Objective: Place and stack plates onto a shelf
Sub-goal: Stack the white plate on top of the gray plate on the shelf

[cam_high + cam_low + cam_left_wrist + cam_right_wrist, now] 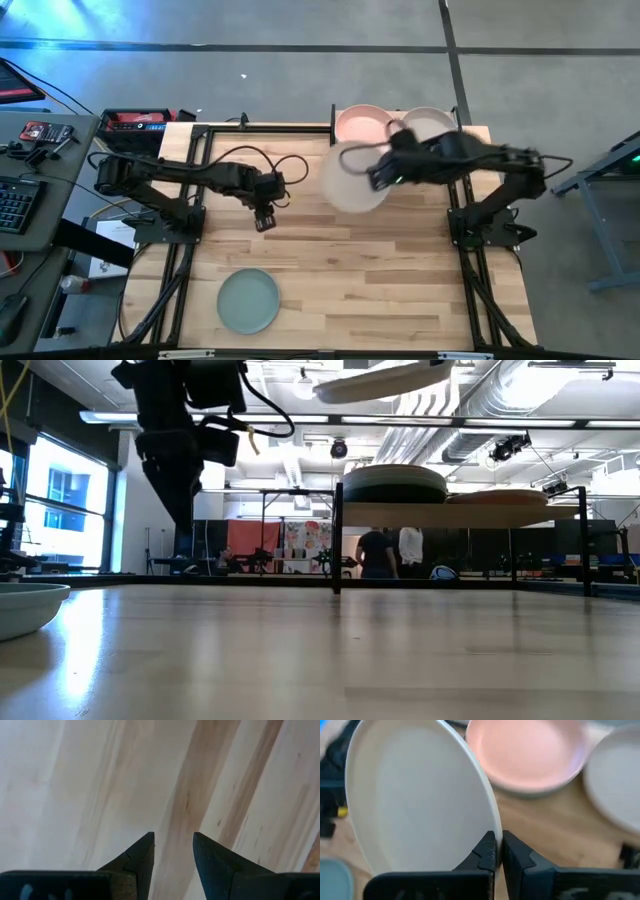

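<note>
My right gripper (380,178) is shut on a cream plate (352,180), held high above the table's far middle, just near of the shelf (476,136). In the low view that plate (385,378) floats above the shelf board (450,513). On the shelf rest a stack topped by a salmon pink plate (525,755) and, beside it, a cream plate (615,775). A mint green plate (248,300) sits flat on the table near its near-left part. My left gripper (173,837) hangs open over bare wood, left of centre. My right gripper pinches the cream plate's rim (487,820) between its two fingers, one on the upper face and one underneath. The fingers angle down from the table's right side. The plate is lifted clear and extends away from the gripper toward the left, roughly flat.
The shelf's thin black posts (337,535) stand on the far part of the table. Bare butcher-block tabletop (380,270) stretches across the middle and near right. People stand in the room beyond (385,550). A cluttered desk (30,150) lies off the left edge.
</note>
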{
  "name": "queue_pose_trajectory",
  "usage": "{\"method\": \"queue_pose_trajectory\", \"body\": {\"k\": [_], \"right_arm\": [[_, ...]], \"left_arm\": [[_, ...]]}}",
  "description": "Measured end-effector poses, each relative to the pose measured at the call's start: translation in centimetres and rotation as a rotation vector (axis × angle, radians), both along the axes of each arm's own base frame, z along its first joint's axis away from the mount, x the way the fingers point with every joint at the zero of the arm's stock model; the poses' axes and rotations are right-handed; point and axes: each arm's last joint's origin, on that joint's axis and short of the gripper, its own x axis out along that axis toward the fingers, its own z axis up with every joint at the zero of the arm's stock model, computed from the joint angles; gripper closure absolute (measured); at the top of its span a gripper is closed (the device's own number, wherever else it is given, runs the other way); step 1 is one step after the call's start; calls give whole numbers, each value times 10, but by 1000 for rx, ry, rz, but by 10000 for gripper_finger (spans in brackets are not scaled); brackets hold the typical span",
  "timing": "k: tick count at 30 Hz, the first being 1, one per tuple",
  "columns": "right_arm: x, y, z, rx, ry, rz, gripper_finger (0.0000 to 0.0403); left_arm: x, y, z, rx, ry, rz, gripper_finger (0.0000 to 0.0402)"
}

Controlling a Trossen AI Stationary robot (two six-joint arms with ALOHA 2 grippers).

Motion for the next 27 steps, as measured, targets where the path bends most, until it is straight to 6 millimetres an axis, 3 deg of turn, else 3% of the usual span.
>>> {"method": "queue_pose_trajectory", "body": {"k": [7,11,16,22,27], "right_arm": [[-57,-40,35,-137,-78,-73,403],[-90,-57,41,-172,-90,-153,403],[-130,-65,14,-143,-59,-295,403],[-177,-58,-20,-99,-163,-511,403],[-205,-51,-47,-91,-234,-676,403]], "left_arm": [[0,10,0,2,-14,40,277],[-1,16,0,7,-12,45,277],[-3,25,0,9,-12,74,277],[-5,37,1,15,-18,111,277],[-3,48,2,25,-64,148,277]]}}
